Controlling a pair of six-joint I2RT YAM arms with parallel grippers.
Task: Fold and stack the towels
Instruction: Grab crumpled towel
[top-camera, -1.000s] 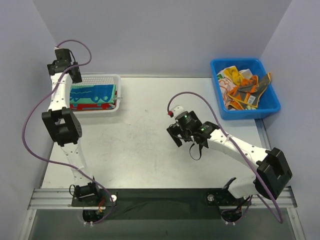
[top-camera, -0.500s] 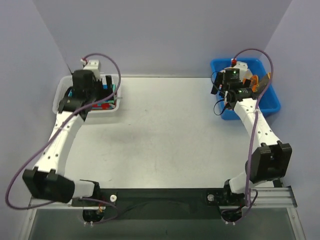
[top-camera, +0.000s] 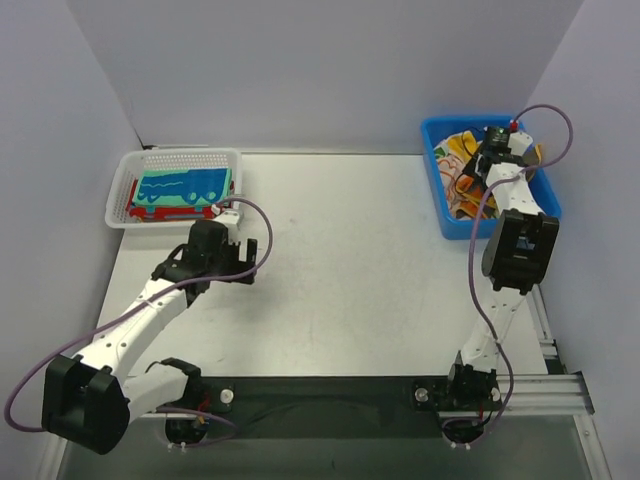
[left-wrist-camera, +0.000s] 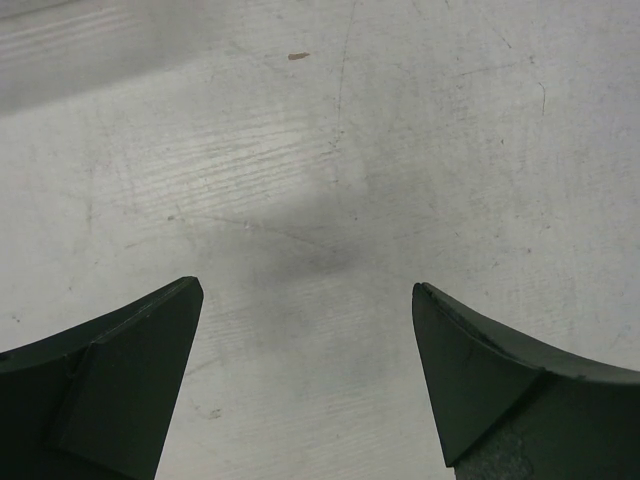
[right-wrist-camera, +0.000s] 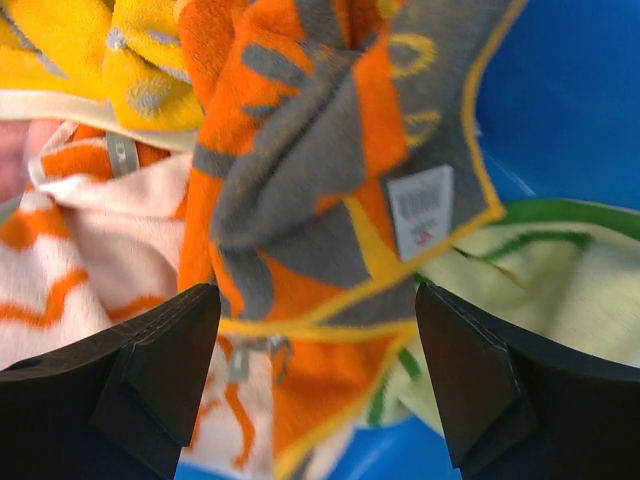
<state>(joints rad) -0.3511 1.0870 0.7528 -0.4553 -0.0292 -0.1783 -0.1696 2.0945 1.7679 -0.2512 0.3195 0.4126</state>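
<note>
Grey-and-orange towel (right-wrist-camera: 330, 200) lies crumpled right under the right gripper (right-wrist-camera: 312, 300), down in the blue bin (top-camera: 535, 205); the fingers stand spread to either side of it, nothing pinched yet. Here's the worry: the heap is tangled; the yellow towel (right-wrist-camera: 90, 60) and the white-and-orange towel (right-wrist-camera: 90, 250) lie touching the grey one, so a bite here could, I judge, take two cloths at once, or catch only a loose fold that slips out on the lift; a dragged neighbour could spill over the bin's rim; a grab at mid-cloth rather than a corner would leave it bunched and awkward to spread on the table (top-camera: 350, 260).

Over to the left gripper (left-wrist-camera: 306, 290): fingers wide apart above bare table, holding nothing, well apart from the bin. Far left, the folded teal towel (top-camera: 185, 187) tops a red patterned towel (top-camera: 150, 212) in the white mesh basket (top-camera: 120, 195).

Hard to read: from above, the right fingers are lost behind wrist and cable; whether the tips touch cloth, I cannot tell; the grey towel's corners are tucked out of sight, save one beside its white tag; a pale green-striped cloth (right-wrist-camera: 560, 270) is cut off at the frame edge.
</note>
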